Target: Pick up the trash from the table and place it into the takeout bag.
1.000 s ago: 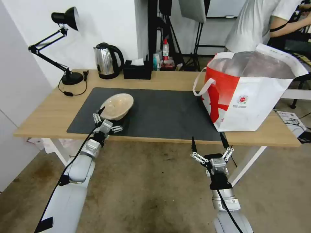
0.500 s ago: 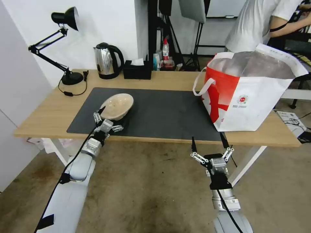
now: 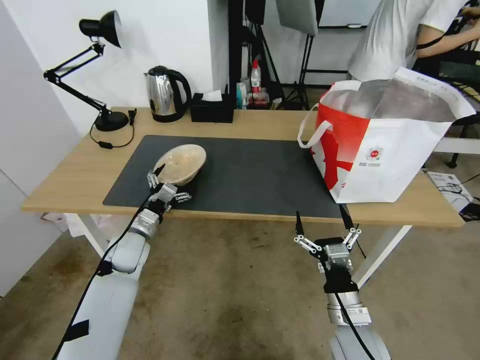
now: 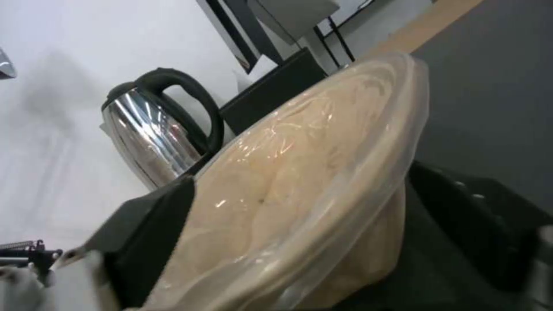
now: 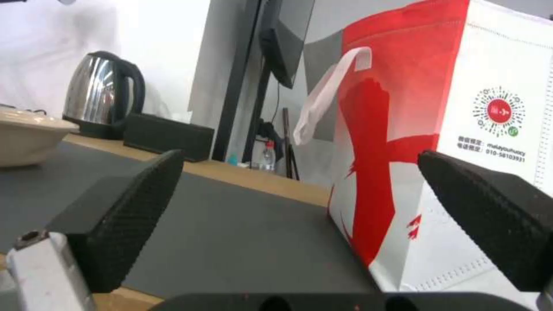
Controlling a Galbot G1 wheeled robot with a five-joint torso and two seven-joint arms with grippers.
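Beige bowl (image 3: 181,163) sits on the dark mat (image 3: 250,172), toward the mat's left end, upright, its open side facing up. Left gripper (image 3: 167,186) is at the bowl's near rim, one finger (image 3: 158,171) up against the rim, the other low beside the base. In the left wrist view the bowl (image 4: 300,190) lies between the two dark fingers (image 4: 150,233), its rim wrapped in clear film; the gripper is not yet clamped on it.

Right gripper (image 3: 324,225) is held above table height at the surface's near edge (image 3: 280,216), well apart from the bowl, fingers spread wide with nothing between them. Right wrist view confirms the gap: both pads (image 5: 129,207) wide apart, mat and bag beyond.

Takeout bag (image 3: 385,150) stands upright on the right end of the surface, partly on the mat's right edge, mouth open, foil lining showing, one white strap handle (image 3: 312,131) drooping on its left side.

Steel kettle (image 3: 165,95) and black tissue box (image 3: 212,108) at the back of the surface; desk lamp (image 3: 97,70) at back left.
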